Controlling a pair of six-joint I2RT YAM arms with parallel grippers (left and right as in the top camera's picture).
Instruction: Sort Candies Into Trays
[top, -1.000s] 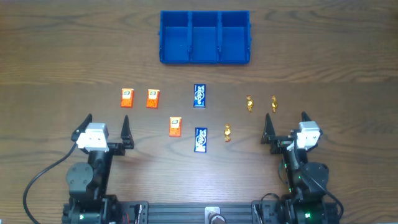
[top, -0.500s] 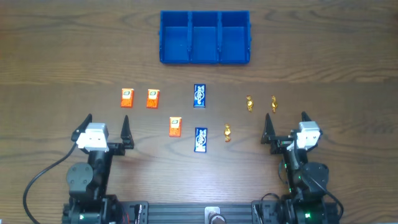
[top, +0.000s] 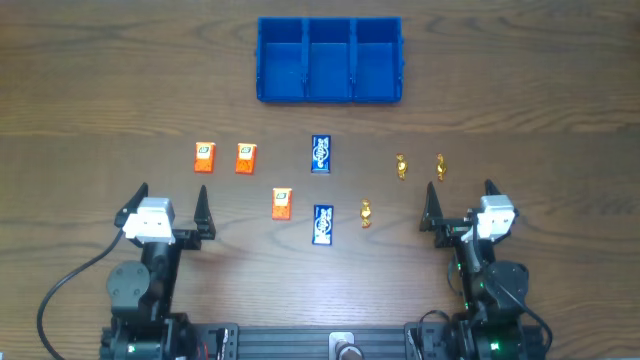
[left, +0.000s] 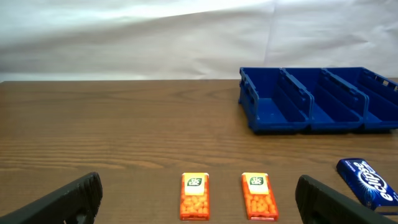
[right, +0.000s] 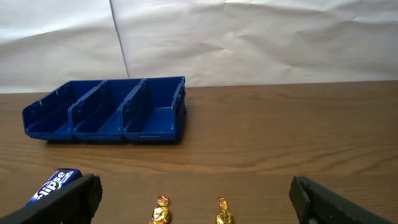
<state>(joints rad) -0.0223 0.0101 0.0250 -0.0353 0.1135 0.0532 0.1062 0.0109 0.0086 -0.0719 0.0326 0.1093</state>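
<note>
L gripper (top: 170, 194) & R gripper (top: 460, 190) both spread wide, empty. Orange rectangular mint boxes (top: 246, 158) lie nearer L; gold foil-wrapped candies (top: 401, 166) nearer R; blue three-compartment plastic tray (top: 330, 98) beyond both.

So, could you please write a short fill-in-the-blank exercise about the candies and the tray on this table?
1. The blue tray has ___ compartments.
2. No candy is in it yet: every compartment is ___.
3. ___ blue packs lie between the orange candy boxes and the gold-wrapped candies.
4. The orange candy boxes number ___.

Missing words: three; empty; two; three.
</note>
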